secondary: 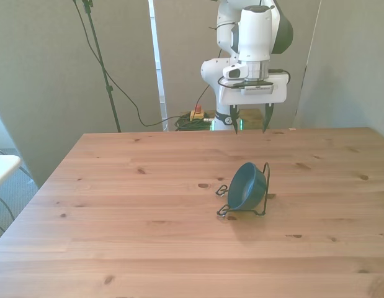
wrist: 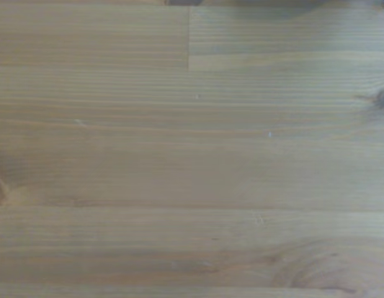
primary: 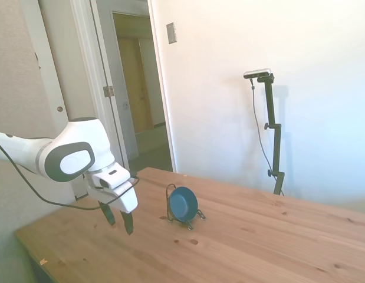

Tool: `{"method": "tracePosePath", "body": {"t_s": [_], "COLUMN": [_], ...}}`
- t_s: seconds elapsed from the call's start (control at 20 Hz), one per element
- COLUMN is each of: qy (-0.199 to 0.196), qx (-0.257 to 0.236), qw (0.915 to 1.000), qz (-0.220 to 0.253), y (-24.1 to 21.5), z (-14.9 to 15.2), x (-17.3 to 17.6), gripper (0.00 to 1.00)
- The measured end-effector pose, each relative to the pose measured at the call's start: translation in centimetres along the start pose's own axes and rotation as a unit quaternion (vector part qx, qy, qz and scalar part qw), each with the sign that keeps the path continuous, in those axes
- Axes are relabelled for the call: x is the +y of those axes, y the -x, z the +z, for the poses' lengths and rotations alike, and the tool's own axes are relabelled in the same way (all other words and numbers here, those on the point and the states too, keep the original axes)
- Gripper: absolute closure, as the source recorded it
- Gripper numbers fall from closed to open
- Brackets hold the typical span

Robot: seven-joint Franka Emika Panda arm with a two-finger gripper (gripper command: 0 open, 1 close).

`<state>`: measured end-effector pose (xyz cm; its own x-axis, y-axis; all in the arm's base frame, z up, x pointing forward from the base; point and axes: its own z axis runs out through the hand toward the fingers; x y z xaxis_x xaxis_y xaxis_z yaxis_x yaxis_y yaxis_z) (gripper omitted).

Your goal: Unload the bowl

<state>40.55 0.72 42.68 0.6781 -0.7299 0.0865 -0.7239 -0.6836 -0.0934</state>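
While the broad wooden table (secondary: 117,205) lies bare beneath me, the small glossy dark teal bowl (secondary: 246,186) stands on edge in a thin black wire rack (secondary: 264,186). Likely light, slick, breakable; I'd pinch its upper rim. My claw (secondary: 249,129) hangs released, well apart.

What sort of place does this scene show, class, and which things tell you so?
Probably a room in a home or office used for robot trials: a wooden table bearing only a bowl propped on edge in a wire rack, plain walls, and an open doorway to a hallway.
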Motion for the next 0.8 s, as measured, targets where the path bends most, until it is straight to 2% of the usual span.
{"method": "tracePosePath", "body": {"t_s": [0.15,0.45,0.8], "qy": [-0.002,-0.035,-0.078], "qx": [0.003,0.058,0.075], "qw": [1.0,0.9977,0.9922], "qz": [-0.001,-0.008,-0.061], "y": [-0.2,-3.8,-9.5], "z": [-0.2,-0.6,-0.7], "x": [-0.1,-0.7,-3.1], "gripper": [0.0,0.0,0.0]}}
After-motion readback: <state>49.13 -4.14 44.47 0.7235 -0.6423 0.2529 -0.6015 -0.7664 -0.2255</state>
